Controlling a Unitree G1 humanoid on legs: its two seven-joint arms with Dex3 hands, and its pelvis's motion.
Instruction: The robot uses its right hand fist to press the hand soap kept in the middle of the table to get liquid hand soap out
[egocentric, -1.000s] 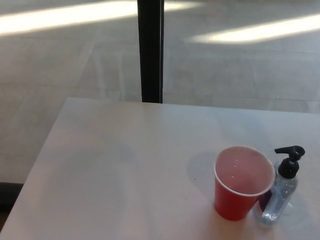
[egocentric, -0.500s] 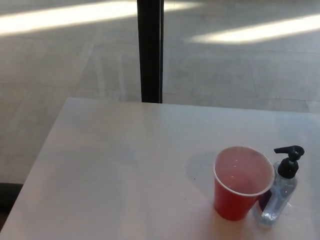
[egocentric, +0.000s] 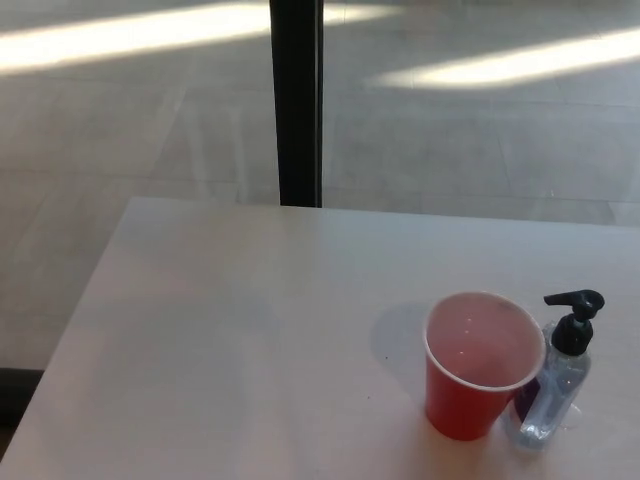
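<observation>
Two things stood on the pale surface at its near right: a clear plastic soap bottle with a black pump head and, touching its left side, an open red plastic cup. Neither of my hands showed, so I could not tell whether the fingers were clenched. I judged the press risky: the cup crowded the pump, and an off-centre fist could tip the bottle or the cup.

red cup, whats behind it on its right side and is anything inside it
Beside and partly behind the red cup stands a clear soap bottle with a black pump. The cup's rim hides part of the bottle's left side. The cup looks empty.
</observation>
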